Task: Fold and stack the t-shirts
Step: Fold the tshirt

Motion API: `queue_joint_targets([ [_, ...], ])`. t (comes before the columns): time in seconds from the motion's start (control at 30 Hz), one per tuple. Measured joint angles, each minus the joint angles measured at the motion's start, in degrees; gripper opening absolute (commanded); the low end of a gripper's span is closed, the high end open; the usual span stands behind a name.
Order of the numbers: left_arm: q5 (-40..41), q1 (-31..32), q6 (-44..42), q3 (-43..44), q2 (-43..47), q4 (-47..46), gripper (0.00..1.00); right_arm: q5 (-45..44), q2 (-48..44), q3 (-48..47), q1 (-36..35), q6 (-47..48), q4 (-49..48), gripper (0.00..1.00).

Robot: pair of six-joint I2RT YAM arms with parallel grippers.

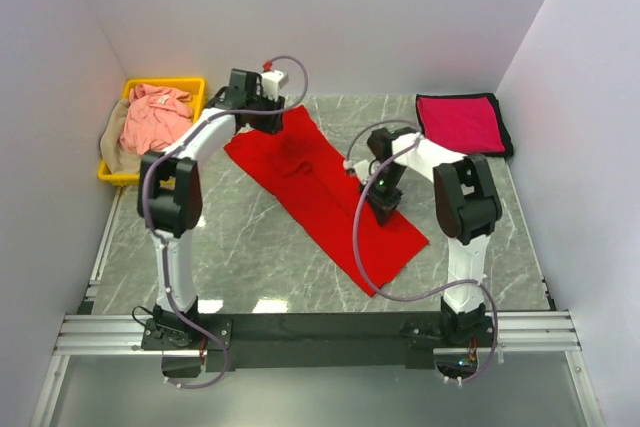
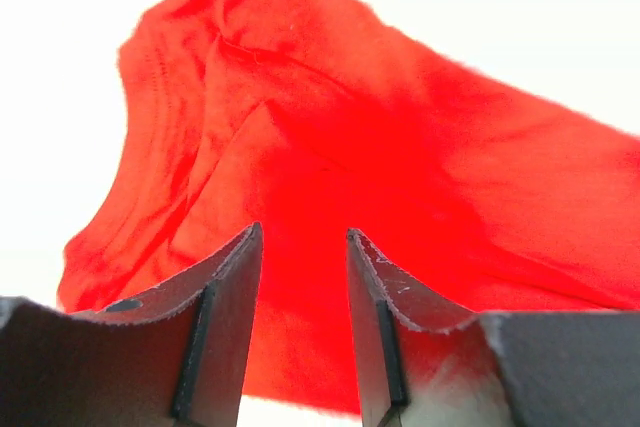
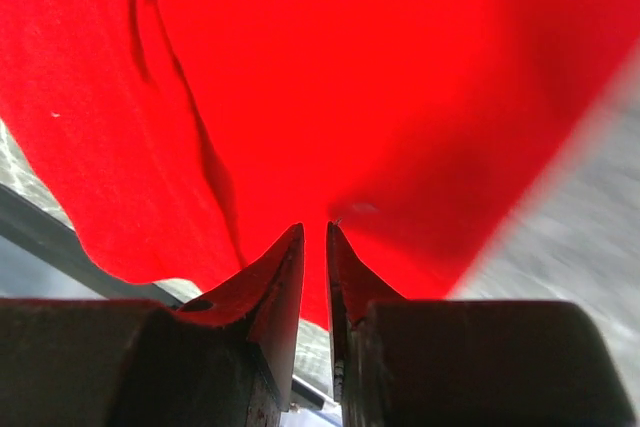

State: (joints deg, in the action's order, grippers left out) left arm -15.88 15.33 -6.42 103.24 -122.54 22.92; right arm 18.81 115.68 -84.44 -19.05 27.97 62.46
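Grey marbled bench (image 1: 250, 247) carries a bright red cloth t-shirt (image 1: 320, 187), laid flat in 1 long diagonal strip from far left to near right. The left gripper (image 2: 303, 237) stands at the strip's far-left end with its 2 fingers spread apart; red cloth shows beyond the gap and none is clamped between them. The right gripper (image 3: 314, 229) sits at the strip's right edge, fingers pressed nearly together and pinching a small pucker of the red cloth at their tips. A folded crimson-magenta t-shirt (image 1: 460, 122) lies in the far right corner (a dark border shows round it). At the far left a yellow plastic bin (image 1: 190, 84) holds a crumpled salmon pink t-shirt (image 1: 155, 119) over a tan t-shirt (image 1: 113, 150) that spills over its left wall.
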Motion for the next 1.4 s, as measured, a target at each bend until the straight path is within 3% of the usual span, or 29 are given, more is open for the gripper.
queue_joint_targets([
  [0.33, -2.6, -3.0, 7.8, -11.1, 14.9, 2.5, 0.36, 4.9, 2.2, 4.2, -7.5, -1.1, 1.1, 0.21],
  [0.57, -4.6, -3.5, 12.1, -15.9, 14.5, 8.6, 0.32, 17.1, 3.6, 3.8, -21.3, -0.8, -1.2, 0.25],
  [0.67, -5.2, -3.0, 13.3, -15.9, 12.3, 9.6, 0.3, 21.2, 2.9, 3.8, -23.5, -0.7, -1.7, 0.3],
  [0.93, -5.3, -0.9, 15.3, -13.6, 0.8, 10.8, 0.27, 22.3, -7.7, 5.0, -13.3, -0.9, -5.3, 0.34],
  [1.2, -7.2, -0.4, 16.7, 4.6, -11.0, 13.5, 0.27, 20.0, -5.6, 3.1, -2.7, -1.2, -5.4, 0.33],
  [1.4, -6.8, -0.3, 16.9, 18.8, -19.7, 12.3, 0.31, 17.9, -3.0, -1.1, 1.2, -1.8, -4.9, 0.32],
])
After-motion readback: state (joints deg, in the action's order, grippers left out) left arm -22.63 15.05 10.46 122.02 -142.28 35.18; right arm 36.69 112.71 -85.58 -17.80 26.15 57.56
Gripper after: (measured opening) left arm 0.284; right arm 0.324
